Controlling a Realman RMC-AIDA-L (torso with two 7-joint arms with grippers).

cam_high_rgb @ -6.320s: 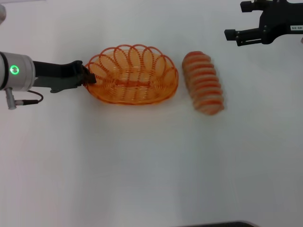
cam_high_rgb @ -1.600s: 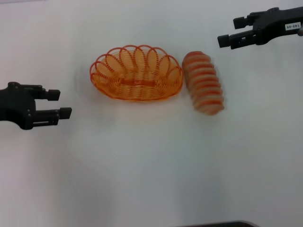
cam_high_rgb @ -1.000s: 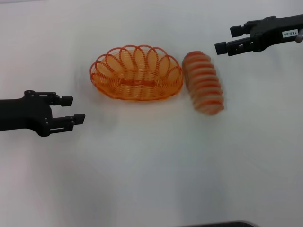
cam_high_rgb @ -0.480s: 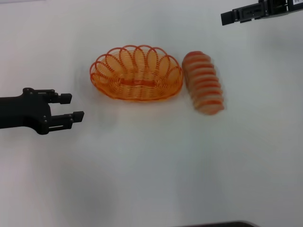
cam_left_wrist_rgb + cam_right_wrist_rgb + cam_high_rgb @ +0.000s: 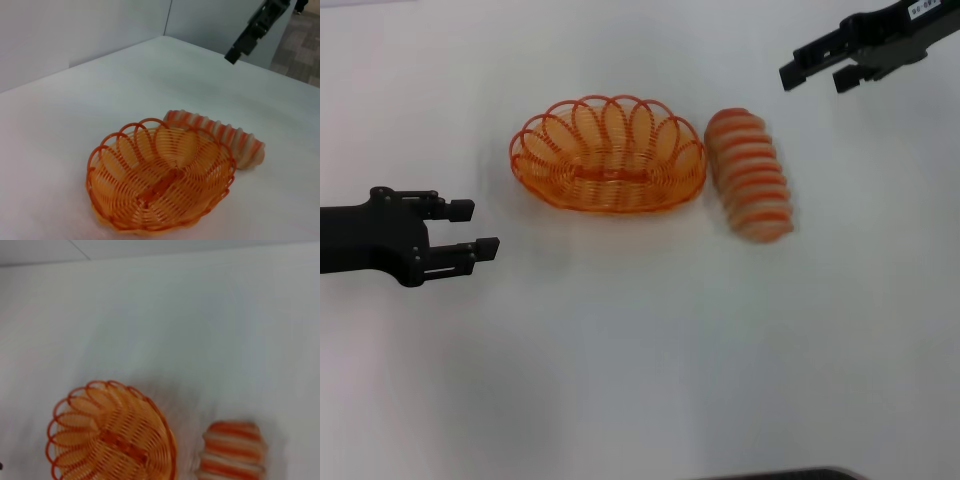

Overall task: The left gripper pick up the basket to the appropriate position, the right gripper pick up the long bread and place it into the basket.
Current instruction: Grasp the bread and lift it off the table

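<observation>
The basket (image 5: 609,155) is seen resting on the white table (image 5: 640,360) in the head view, with its long side running left to right and its looped rim facing up; nothing is held inside it, and the woven floor is visible through the open top in the left wrist view (image 5: 160,182) and the right wrist view (image 5: 112,437). The long bread (image 5: 750,175) is laid on the table just beside the basket's right end, outside it, with its length running away from the robot at a slight slant, so that its ridges cross it from side to side; a narrow strip of table is seen between loaf and rim in the head view, though in the left wrist view (image 5: 220,137) the loaf is partly hidden behind the basket's far rim. The left gripper (image 5: 467,227) is held to the left of the basket and nearer the robot, apart from the rim, with its two fingers spread and pointed to the right; nothing is gripped between them and nothing is touched. The right gripper (image 5: 815,68) is held up at the far right, beyond the bread and well apart from it, with its fingers parted and pointed leftward and nothing between them; it is also caught far off in the left wrist view (image 5: 252,30), above the table.
</observation>
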